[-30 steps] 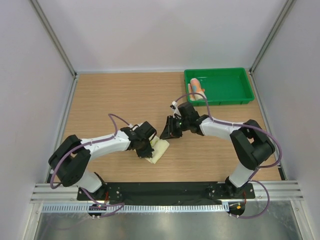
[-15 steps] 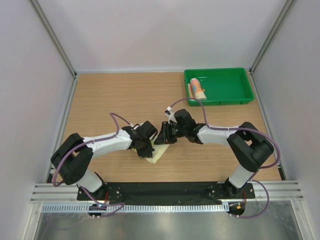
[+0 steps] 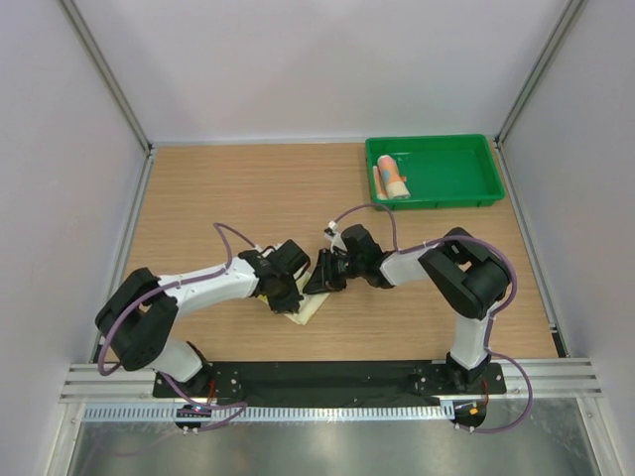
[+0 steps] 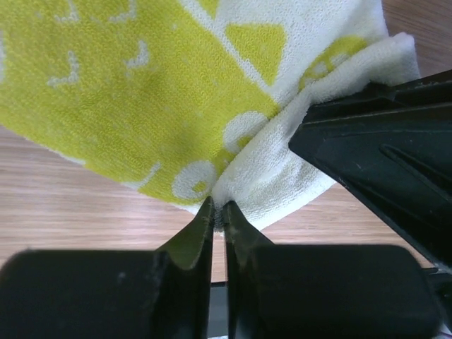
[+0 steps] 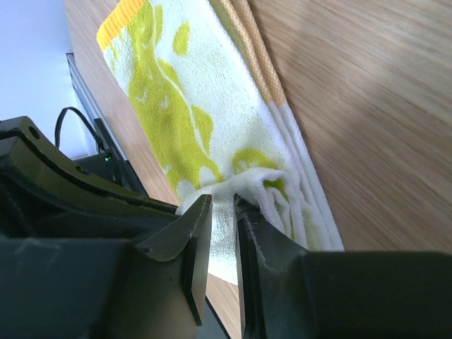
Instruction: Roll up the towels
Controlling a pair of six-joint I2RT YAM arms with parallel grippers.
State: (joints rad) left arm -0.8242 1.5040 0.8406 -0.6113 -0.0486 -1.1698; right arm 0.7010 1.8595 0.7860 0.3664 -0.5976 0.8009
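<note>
- Since the earlier frames the right arm has folded its elbow inward and carried the right claw (image 3: 320,277) leftward to the yellow towel (image 3: 310,305). The left claw (image 3: 287,291) has barely shifted.
- Yellow towel: lies on the worktop (image 3: 218,188) between the two claws, near the arm bases. It is loosely folded and not yet a roll.
- Left claw (image 4: 218,212): pressed together, pinching a thin edge of the cloth.
- Right claw (image 5: 222,205): jaws nearly together, nipping a bunched white fold at the towel's end.
- Other towel: sits as a short roll (image 3: 393,179) in the green tray (image 3: 451,174), well apart, so that half looks done.
- Step in hand, as judged: starting the roll of the second towel.
- Next move calls for turning the gripped end over onto the flat part while the opposite edge stays pinned, keeping the layers aligned so the roll does not skew.
</note>
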